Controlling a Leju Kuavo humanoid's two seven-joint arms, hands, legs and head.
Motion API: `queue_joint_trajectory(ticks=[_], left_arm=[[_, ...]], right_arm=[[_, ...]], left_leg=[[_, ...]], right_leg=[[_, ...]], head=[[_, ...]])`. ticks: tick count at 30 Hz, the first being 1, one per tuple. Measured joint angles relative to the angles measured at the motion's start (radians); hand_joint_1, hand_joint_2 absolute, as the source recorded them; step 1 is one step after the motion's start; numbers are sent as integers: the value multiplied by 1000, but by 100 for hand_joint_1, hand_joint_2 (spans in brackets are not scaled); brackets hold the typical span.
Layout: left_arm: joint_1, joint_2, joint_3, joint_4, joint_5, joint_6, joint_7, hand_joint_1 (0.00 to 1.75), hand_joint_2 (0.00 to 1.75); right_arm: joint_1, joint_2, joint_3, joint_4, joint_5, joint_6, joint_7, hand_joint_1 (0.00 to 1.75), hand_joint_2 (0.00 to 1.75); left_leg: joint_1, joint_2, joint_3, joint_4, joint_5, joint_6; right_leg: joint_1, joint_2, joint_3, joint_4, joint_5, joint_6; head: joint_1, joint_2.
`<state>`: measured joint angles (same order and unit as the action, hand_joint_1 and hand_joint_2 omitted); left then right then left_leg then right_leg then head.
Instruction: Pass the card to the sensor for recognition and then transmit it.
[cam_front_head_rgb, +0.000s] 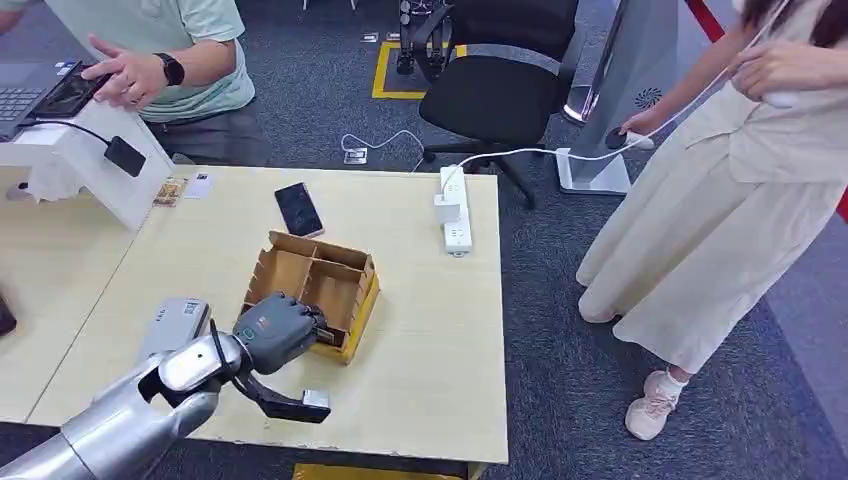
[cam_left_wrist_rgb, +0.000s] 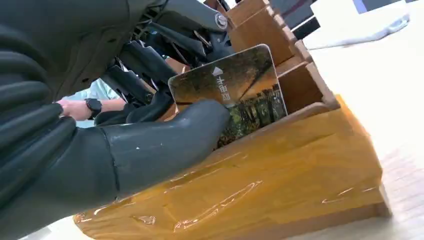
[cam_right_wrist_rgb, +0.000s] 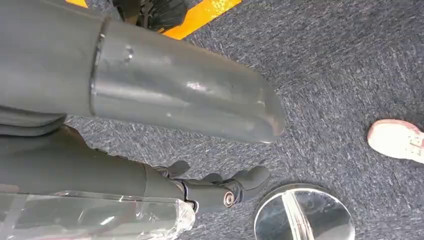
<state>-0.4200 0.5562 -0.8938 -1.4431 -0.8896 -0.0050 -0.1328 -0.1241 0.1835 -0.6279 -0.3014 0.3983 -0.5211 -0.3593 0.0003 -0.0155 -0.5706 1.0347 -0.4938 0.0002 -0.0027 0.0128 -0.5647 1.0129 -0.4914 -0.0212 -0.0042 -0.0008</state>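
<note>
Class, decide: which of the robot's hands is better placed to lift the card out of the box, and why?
Left. The left hand already pinches the card inside the cardboard box. The right hand hangs over the carpet, holding nothing.

The silver left arm (cam_front_head_rgb: 120, 410) reaches in from low left, its left hand (cam_front_head_rgb: 275, 330) curled over, thumb (cam_left_wrist_rgb: 165, 140) and dark fingers (cam_left_wrist_rgb: 145, 65) pinching a card (cam_left_wrist_rgb: 240, 85). The right hand (cam_right_wrist_rgb: 190, 120) hangs loose, fingers apart, holding nothing.
</note>
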Motion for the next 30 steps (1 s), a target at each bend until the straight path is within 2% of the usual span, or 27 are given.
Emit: queue_joint_trajectory(ticks=[11,18,24,30], left_arm=[[28,10,-2,-69,-8,68,3,175,175],[53,33,19,-123,-2,88,19,175,175],[77,54,102,-175,16,118,36,175,175],[72,30,211,-178,8,144,37,175,175]], right_arm=[[3,0,0,2,1,-7,2,0,0],[6,0,0,2,-3,-9,0,0,0],[14,0,0,3,-9,-8,-6,0,0],[14,0,0,3,0,-7,-9,0,0]], left_leg=[[0,0,0,0,0,0],[0,0,0,0,0,0],[0,0,0,0,0,0],[0,0,0,0,1,0]], right_leg=[[0,0,0,0,0,0],[0,0,0,0,0,0],[0,0,0,0,0,0],[0,0,0,0,0,0]], head=[[0,0],[0,0],[0,0],[0,0]])
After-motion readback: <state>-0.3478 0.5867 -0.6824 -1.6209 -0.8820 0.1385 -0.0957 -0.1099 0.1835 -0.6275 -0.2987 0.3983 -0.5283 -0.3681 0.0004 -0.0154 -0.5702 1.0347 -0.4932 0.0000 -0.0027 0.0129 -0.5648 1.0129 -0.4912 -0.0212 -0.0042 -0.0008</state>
